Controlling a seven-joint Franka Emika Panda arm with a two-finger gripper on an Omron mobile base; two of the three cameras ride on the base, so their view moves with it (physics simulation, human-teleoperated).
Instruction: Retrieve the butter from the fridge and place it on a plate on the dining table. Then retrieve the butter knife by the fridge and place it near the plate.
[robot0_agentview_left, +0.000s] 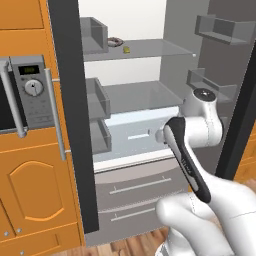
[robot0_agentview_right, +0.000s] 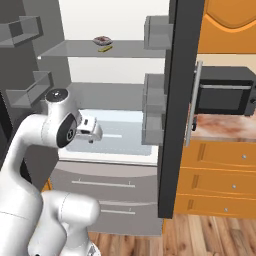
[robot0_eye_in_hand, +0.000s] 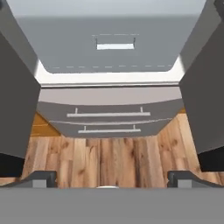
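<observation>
Fridge (robot0_agentview_left: 150, 95): both doors open, shelves exposed. Butter (robot0_agentview_left: 127, 49): pale-yellow stick on the upper shelf, just beside a small reddish-brown food item (robot0_agentview_left: 115, 42). Gripper (robot0_eye_in_hand: 112, 177): fingers spread wide, holding nothing, level with the lower compartment (aimed down toward the drawers). Step in hand: butter retrieval, likely. Next: raise the hand to that shelf.
</observation>
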